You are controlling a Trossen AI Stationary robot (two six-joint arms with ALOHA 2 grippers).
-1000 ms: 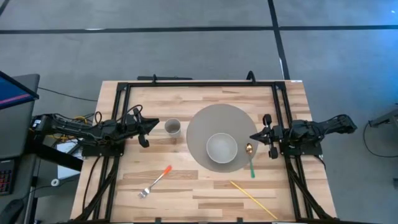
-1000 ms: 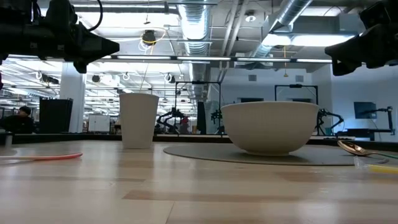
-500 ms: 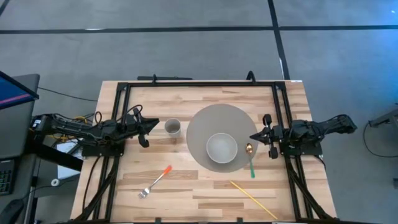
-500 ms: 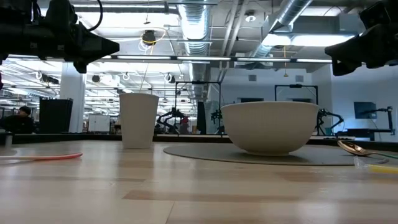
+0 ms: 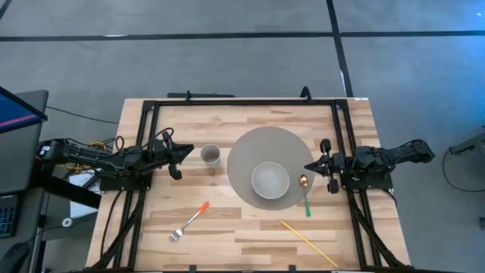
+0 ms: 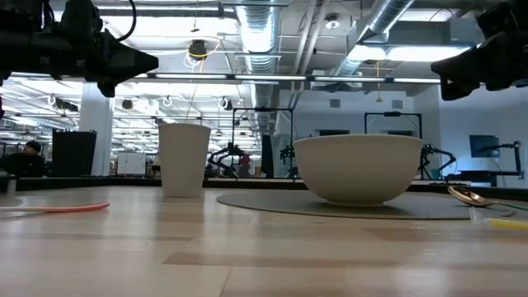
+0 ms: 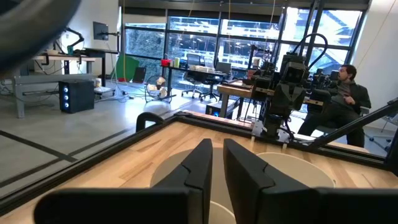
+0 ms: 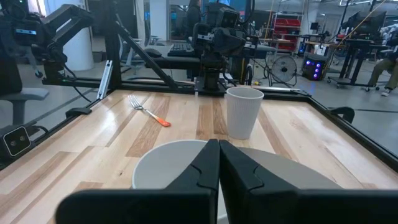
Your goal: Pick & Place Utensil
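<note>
Both arms waiting at the table's sides

I'm seeing the orange-handled fork (image 5: pixel 190 222) lying on the table, no readable writing; left gripper (image 5: pixel 184 152) is sitting slightly parted, right gripper (image 5: pixel 310 166) pressed together beside the plate (image 5: pixel 250 144)

Overhead, silver ducts (image 6: pixel 272 33) and bright ceiling lights run across an open industrial hall, and grey concrete floor (image 5: pixel 227 53) spreads around the pale wooden surface (image 5: pixel 227 235). Big windows (image 7: pixel 205 37) glow behind desks and office chairs, a person (image 7: pixel 345 102) sits at the far side, and a red cabinet (image 8: pixel 286 25) stands deep in the room.
</note>
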